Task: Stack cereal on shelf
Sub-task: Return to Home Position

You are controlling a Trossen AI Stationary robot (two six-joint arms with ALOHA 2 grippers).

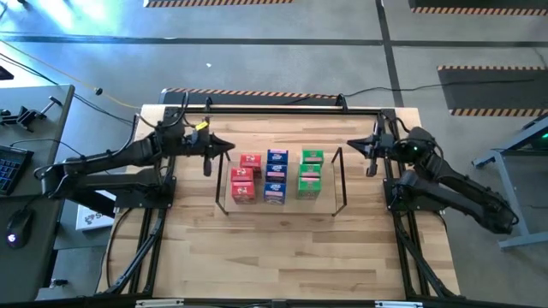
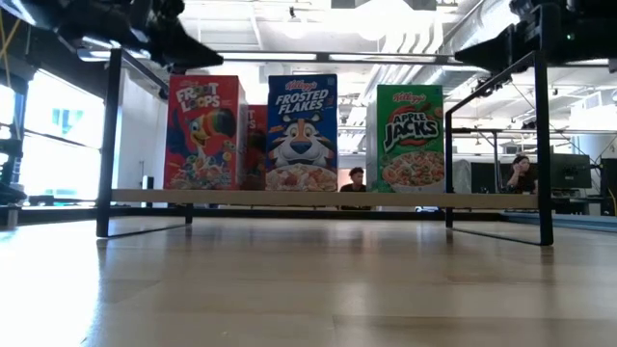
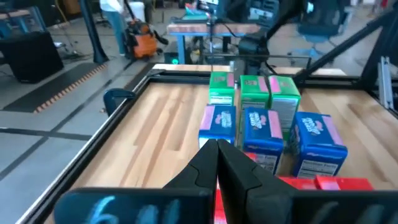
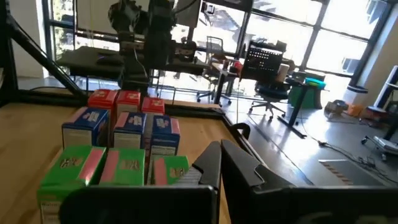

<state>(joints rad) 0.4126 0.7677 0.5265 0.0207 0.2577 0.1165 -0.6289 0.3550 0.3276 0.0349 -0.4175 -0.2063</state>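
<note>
I read the left gripper [image 1: 224, 147] at centre-left of the high view, just left of the shelf [image 1: 342, 180]. Its fingers are pressed together and hold nothing. The right gripper [image 1: 354, 146] sits at centre-right, just right of the shelf, fingers likewise pressed together and empty. The cereal [image 1: 276, 162] stands on the shelf at frame centre in three columns: red boxes [image 1: 245, 180] left, blue boxes [image 1: 276, 190] middle, green boxes [image 1: 310, 174] right. Neither gripper touches a box.

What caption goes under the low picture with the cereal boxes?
A red cereal box, a blue box and a green box stand side by side on the wire shelf.
</note>
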